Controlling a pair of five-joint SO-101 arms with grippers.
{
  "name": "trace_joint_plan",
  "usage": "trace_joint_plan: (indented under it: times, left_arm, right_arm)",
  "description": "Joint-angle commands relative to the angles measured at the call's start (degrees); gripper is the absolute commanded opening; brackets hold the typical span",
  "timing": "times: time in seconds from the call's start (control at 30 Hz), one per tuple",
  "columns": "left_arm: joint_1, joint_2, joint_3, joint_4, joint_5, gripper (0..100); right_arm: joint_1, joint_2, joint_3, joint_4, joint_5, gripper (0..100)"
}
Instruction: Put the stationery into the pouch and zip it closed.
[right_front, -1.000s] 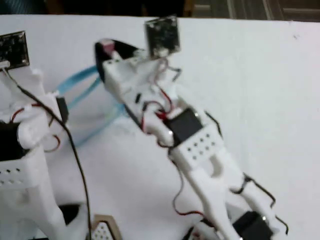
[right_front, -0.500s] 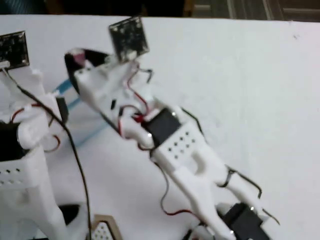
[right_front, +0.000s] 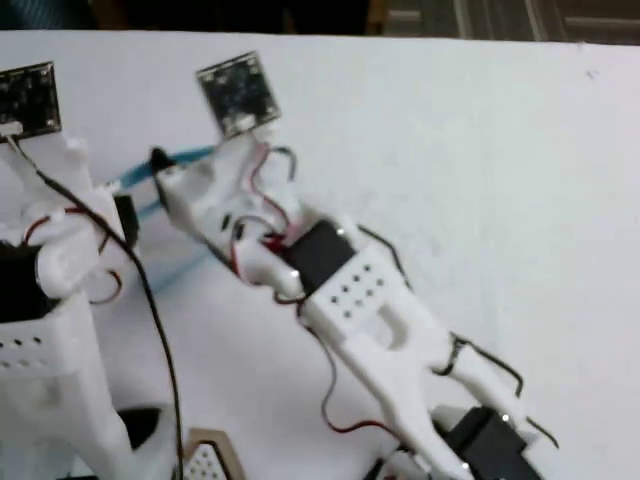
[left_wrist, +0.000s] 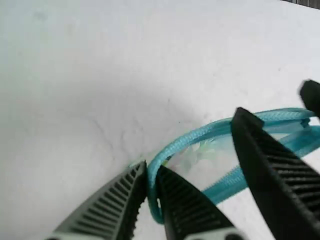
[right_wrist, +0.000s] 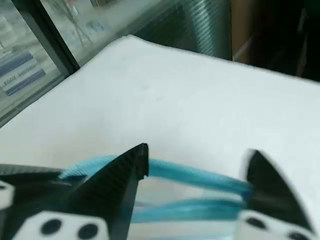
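Currently the right arm (right_front: 380, 310) lies long and low across the white surface (right_front: 480, 130), slanting over the pouch (right_front: 185, 157). Its wrist is bent down so that the right hand (right_front: 160, 165) tips onto the pouch's far teal edge. That hand's two black fingers (right_wrist: 120, 185) are spread wide, one on each side of that edge; whether either touches it I cannot tell. The left arm (right_front: 60, 300) stands upright just beside the pouch's other end. The left hand (left_wrist: 147, 172) is pressed together there, pinching the teal rim at a rounded corner. The pouch is held up by its rim, clear-bodied with teal edging. Its long axis runs slantwise from the pinched corner away under the right arm, and its two long edges lie nearly parallel.
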Motion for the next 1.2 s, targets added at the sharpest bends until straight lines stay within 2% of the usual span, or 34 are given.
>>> trace_joint_plan:
  times: [0.0, 0.17, 0.33, 0.43, 0.53, 0.77, 1.0, 1.17]
  left_arm:
    - [-0.4, 1.45, -0.18, -0.53, -0.09, 2]
    - [-0.4, 1.45, -0.18, -0.53, -0.09, 2]
    - [-0.4, 1.45, -0.18, -0.53, -0.09, 2]
    - [-0.4, 1.45, -0.18, -0.53, -0.09, 2]
    - [-0.4, 1.45, -0.18, -0.53, -0.09, 2]
    - [-0.4, 1.45, -0.18, -0.53, -0.09, 2]
    - [-0.4, 1.45, -0.18, -0.53, -0.09, 2]
    - [-0.4, 1.45, -0.18, -0.53, -0.09, 2]
  right_arm:
    - [0.48, -5.67, -2.29, 2.77, 0.09, 39.4]
    - [4.79, -12.62, -2.02, 5.67, 2.55, 39.4]
    - [12.44, -14.2, -0.97, 12.62, 5.71, 39.4]
    - [15.69, -14.2, 5.54, 12.97, 10.29, 39.4]
    - [15.78, -12.97, 15.47, 12.18, 15.38, 39.4]
    - [12.53, -6.73, 30.15, -2.15, 16.79, 39.4]
    - [11.56, 2.77, 30.68, -15.34, 9.05, 39.4]
    - [11.82, 9.71, 30.51, -21.23, 8.7, 39.4]
